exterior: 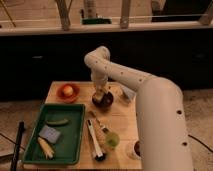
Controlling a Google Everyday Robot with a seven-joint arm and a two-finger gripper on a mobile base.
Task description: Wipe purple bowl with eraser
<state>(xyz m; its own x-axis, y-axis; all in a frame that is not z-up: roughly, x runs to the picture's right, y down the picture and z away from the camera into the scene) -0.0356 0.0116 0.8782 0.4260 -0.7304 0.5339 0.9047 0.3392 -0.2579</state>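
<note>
The purple bowl [104, 102] sits on the wooden table [120, 122], right of the orange bowl. My gripper [101, 95] reaches straight down from the white arm into the purple bowl. A small pale block, the eraser [101, 95], shows at its tip, held against the bowl's inside. The gripper hides the back part of the bowl.
An orange bowl with yellow fruit [67, 91] stands at the back left. A green tray [75, 145] at the front left holds a blue-grey sponge [50, 134], a green vegetable [57, 121] and a yellow item [46, 147]. A black brush [95, 141], a green cup [112, 140] and a white cup [136, 148] lie in front.
</note>
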